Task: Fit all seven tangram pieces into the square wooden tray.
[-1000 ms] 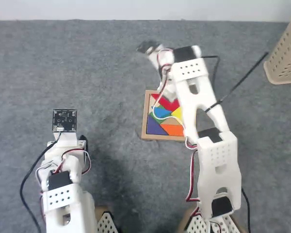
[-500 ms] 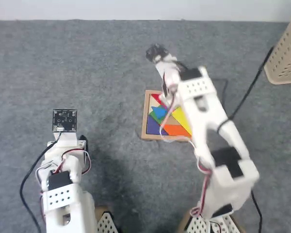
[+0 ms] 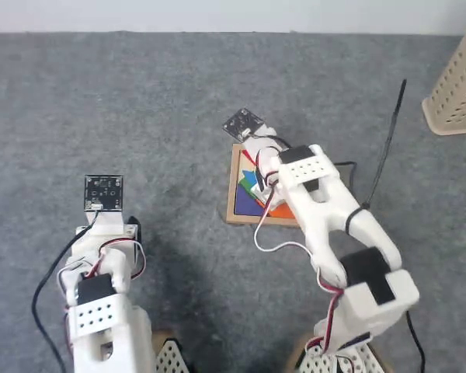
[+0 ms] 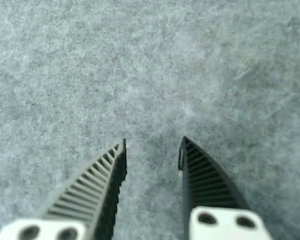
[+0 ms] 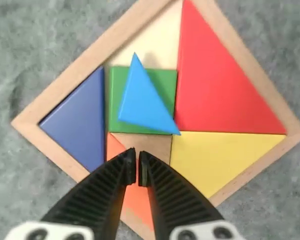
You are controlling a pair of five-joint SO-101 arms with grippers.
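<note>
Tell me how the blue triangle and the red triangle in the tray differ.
Size: the red triangle is far larger than the blue triangle.
Seating: the red triangle lies flat in the tray, its edges against its neighbours; the blue triangle lies askew on top of the green square, not in a slot of its own.
Both are plain-coloured triangles inside the tray's rim.

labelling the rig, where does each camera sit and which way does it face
High view: fixed overhead, looking down at the grey carpet, left arm, right arm and square wooden tray.
Left wrist view: on the left arm, facing carpet past its open black fingers.
Right wrist view: on the right arm, facing the tray past its shut fingers.
Shared: high and right wrist show the tray.
</note>
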